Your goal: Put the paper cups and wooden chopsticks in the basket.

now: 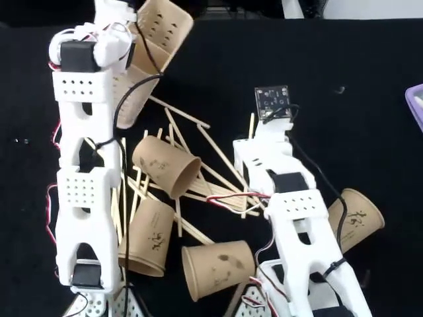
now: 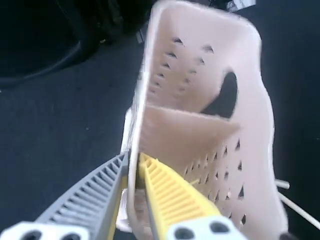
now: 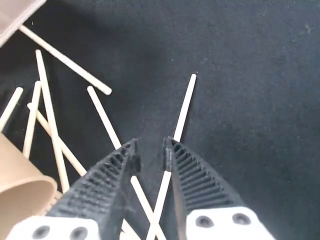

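Note:
The beige perforated basket [image 1: 158, 30] is tipped up at the table's far left, and my left gripper [image 2: 133, 172] is shut on its side wall [image 2: 137, 125]. Three paper cups [image 1: 166, 165] [image 1: 147, 238] [image 1: 218, 267] lie on their sides among scattered wooden chopsticks [image 1: 198, 152]. A further cup [image 1: 357, 221] lies to the right of the right arm [image 1: 291, 198]. My right gripper [image 3: 150, 150] hovers slightly open well above the black cloth, with one chopstick [image 3: 182, 112] running under its fingers. Another chopstick [image 3: 102, 115] lies beside it.
A purple object [image 1: 416, 105] pokes in at the right edge. The black cloth [image 1: 344, 132] is bare on the far right. A cup's rim [image 3: 20, 187] and a corner of the basket [image 3: 15, 15] lie close to the right gripper.

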